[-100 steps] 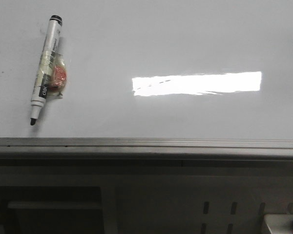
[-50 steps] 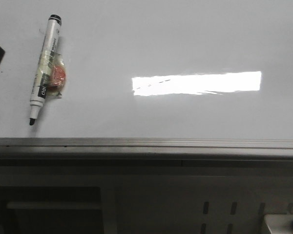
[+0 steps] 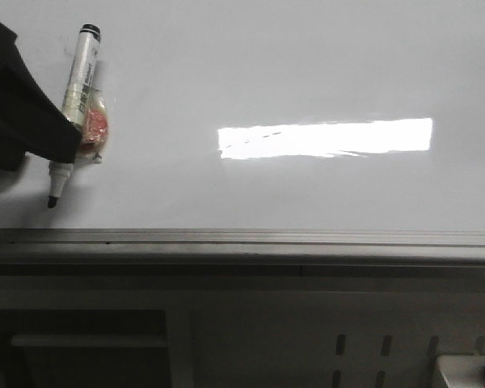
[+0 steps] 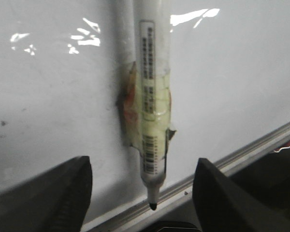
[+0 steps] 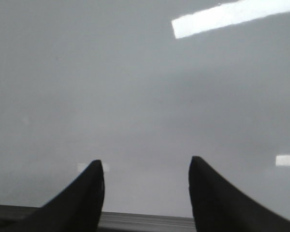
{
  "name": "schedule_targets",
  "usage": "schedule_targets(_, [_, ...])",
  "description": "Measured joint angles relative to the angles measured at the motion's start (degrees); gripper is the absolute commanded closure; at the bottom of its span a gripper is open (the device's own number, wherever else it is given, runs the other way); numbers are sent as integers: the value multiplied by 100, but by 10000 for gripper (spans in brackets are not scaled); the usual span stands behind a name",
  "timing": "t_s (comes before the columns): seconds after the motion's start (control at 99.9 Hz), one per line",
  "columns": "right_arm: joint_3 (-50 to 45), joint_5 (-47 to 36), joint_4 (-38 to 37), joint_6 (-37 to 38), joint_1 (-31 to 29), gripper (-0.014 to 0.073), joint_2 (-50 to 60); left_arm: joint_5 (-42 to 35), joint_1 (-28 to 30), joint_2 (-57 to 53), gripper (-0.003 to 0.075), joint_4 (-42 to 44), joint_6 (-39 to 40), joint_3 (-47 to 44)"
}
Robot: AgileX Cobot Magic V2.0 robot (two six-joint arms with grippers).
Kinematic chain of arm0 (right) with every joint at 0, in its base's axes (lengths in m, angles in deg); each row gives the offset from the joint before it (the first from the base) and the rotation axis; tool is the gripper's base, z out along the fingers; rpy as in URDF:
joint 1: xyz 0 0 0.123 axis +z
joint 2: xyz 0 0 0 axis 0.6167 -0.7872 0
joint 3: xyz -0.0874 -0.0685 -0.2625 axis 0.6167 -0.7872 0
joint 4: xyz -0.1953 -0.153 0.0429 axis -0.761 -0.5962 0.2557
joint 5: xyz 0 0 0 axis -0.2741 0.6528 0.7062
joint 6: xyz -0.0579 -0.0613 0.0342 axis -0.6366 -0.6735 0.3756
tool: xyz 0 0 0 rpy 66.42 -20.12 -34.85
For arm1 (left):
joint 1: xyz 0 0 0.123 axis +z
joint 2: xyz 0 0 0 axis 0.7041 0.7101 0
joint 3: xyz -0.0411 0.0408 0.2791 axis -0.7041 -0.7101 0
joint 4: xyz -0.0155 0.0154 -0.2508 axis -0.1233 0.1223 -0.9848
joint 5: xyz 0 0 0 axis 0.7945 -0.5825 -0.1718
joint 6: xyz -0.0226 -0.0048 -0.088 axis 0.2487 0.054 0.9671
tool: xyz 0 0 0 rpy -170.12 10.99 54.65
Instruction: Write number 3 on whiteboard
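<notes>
the left end effector (image 4: 142,193) stands wide, its two dark fingers (image 4: 53,193) either side of the marker pen (image 4: 152,96) and not touching it. in the front view the same end effector (image 3: 24,105) shows as a dark mass at the left edge, covering part of the pen's lower barrel. the pen (image 3: 74,105) lies flat on the whiteboard (image 3: 307,65), cap end away from the robot, bare tip (image 3: 52,202) pointing at the near frame. a lump of tape with something reddish (image 3: 97,129) is wrapped around the barrel's middle.

the right end effector (image 5: 145,193) is also spread wide and holds nothing, hovering over bare board.

no number 3 is on the board yet; the only mark is a bright glare patch (image 3: 323,137) with a faint dashed streak across it.

risks, as i judge them: the pen is round and the board glossy, so a close that lands off-centre could roll or skid it away. the tape lump makes the barrel uneven, and fingers pinching there may tilt the pen. the uncapped tip could drag and leave a stray stroke while being lifted.

the grey frame edge (image 3: 242,238) runs just beyond the tip, so there is little room toward the robot. to the right the board is open and unmarked, with plenty of space for writing.
</notes>
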Motion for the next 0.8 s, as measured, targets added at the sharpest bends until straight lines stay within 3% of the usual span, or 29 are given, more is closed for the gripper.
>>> schedule_targets(0.16, [0,73,0,0,0,240,0,-147,0,169,404,-11,0,0])
schedule_targets(0.47, [0,82,0,0,0,240,0,-56,-42,517,464,-136,0,60])
schedule_targets(0.59, [0,82,0,-4,0,240,0,-21,-42,589,598,-163,0,72])
schedule_targets(0.671, [0,86,0,-13,0,240,0,-21,-42,636,743,-163,0,72])
schedule_targets(0.801, [0,199,77,-47,0,240,0,16,-42,635,741,-173,-22,81])
